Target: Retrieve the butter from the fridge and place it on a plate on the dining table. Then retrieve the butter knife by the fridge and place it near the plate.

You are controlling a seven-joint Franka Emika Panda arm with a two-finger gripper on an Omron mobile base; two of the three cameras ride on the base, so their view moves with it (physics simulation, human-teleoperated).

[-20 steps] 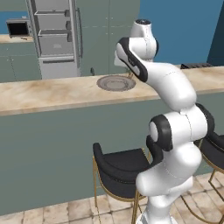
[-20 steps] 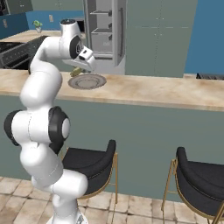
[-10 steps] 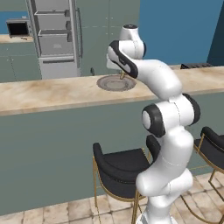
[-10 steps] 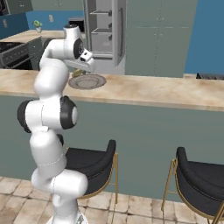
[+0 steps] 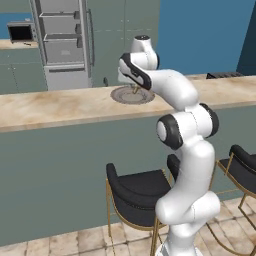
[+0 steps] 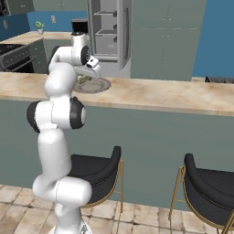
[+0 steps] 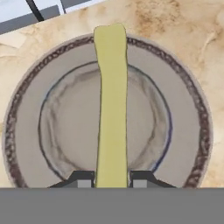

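In the hand view the gripper (image 7: 112, 178) was nearly closed, its two dark tips pinching the near end of the butter (image 7: 111, 105), which ran from six o'clock toward twelve across the middle of the plate (image 7: 183, 94). The stick hung over the plate's centre, so the sound move seemed a straight, slow descent, releasing only once it rested flat. Beyond lay the dining table (image 5: 45, 107), and past it the fridge (image 5: 62, 37), open.
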